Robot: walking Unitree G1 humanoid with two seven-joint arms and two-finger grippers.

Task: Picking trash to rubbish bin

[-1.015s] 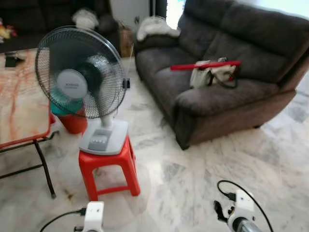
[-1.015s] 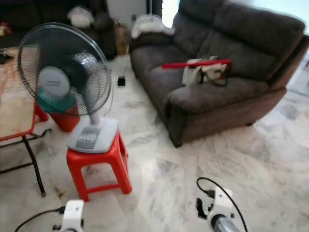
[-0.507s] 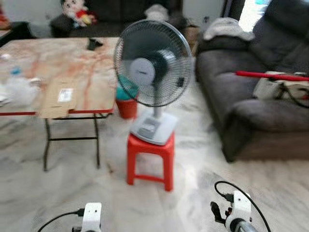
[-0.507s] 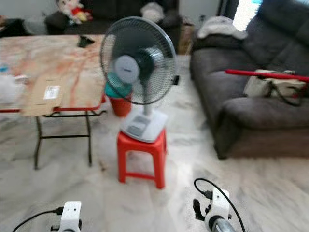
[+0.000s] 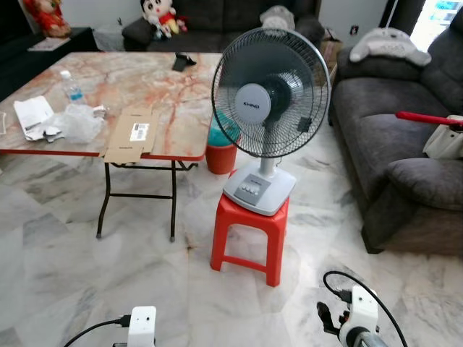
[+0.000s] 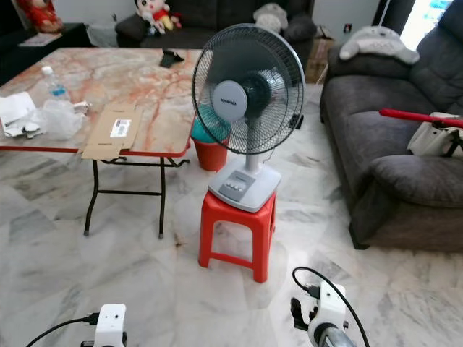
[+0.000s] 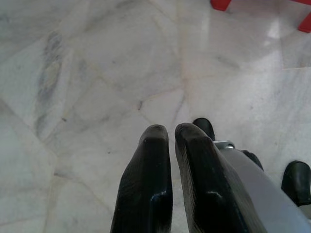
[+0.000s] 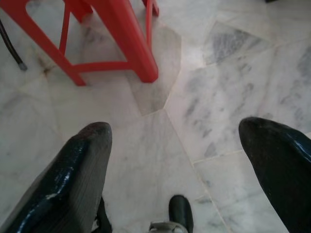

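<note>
Home living room, sofa (image 5: 405, 155), fan (image 5: 269, 94), table (image 5: 137, 87)

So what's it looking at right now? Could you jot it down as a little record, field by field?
Room: living room with a pale marble floor
Centre: electric fan standing on a red stool
Behind the fan: red bin beside the table leg
Table: holds a flat cardboard piece, crumpled clear plastic, a water bottle and papers
Robot's right side: dark grey sofa
Left gripper: hanging low over the floor, jaws shut, holding nothing
Right gripper: low over the floor near the stool, jaws wide open
</note>
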